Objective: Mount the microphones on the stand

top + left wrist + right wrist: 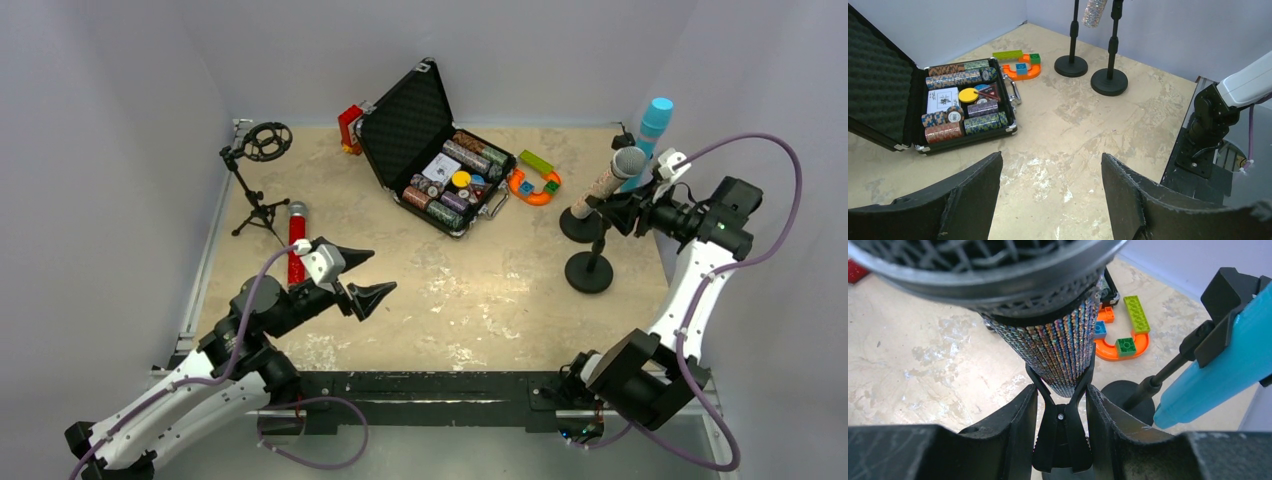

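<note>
The red microphone (297,243) lies on the table at the left, just behind my left gripper (382,270), which is open and empty (1052,160) above bare table. The glittery silver microphone (610,180) sits tilted in the black clip (1062,440) of a round-base stand (589,272). My right gripper (625,212) is closed round that clip, one finger on each side (1060,390), under the silver microphone (1058,350). The light blue microphone (650,135) sits in the clip of the second stand (580,226); it also shows in the right wrist view (1218,370).
A small tripod stand with a ring mount (262,150) stands at the back left. An open black case of poker chips (440,160) is at the back centre, with toy bricks (535,180) beside it. Grey walls enclose the table.
</note>
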Controlling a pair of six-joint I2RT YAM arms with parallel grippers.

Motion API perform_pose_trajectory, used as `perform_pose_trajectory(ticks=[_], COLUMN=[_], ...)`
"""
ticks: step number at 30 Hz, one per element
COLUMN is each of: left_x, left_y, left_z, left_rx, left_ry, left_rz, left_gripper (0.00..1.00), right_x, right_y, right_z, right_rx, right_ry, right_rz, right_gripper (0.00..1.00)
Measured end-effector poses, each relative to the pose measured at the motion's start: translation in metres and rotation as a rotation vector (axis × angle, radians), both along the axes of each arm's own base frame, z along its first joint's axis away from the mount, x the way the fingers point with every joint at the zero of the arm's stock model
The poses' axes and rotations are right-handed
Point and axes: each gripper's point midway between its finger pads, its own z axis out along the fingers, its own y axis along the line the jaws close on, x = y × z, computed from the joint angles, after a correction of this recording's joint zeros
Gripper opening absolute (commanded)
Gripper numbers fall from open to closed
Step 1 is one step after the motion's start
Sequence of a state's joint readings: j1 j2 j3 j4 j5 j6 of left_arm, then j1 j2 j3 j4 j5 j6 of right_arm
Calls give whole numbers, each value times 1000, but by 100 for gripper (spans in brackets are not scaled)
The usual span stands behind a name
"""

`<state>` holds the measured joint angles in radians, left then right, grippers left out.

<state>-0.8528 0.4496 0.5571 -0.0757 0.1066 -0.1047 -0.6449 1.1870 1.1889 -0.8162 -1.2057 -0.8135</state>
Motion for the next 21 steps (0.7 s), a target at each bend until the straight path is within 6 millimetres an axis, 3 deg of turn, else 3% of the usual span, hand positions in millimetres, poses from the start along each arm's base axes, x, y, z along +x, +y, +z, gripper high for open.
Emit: perform_pose_trajectory(ticks=[4, 9, 13, 21], left_x=[1, 1, 0, -2], left_y=[1, 2, 3, 5], left_z=[-1, -1, -1, 0], left_rx=[8, 13, 16, 13], left_ry=[-9, -15, -13, -20], left_rz=[6, 7, 7, 8], left_gripper=[76, 76, 76, 77], right_x=[-1, -6, -13, -25], right_y=[-7, -18, -24, -37], right_z=[0, -6, -10, -4], right_rx=[4, -4, -12, -40], right_ry=[-22, -19, -11, -10], right_rz=[1, -23, -41, -85], right_gripper=[54, 67, 83, 90])
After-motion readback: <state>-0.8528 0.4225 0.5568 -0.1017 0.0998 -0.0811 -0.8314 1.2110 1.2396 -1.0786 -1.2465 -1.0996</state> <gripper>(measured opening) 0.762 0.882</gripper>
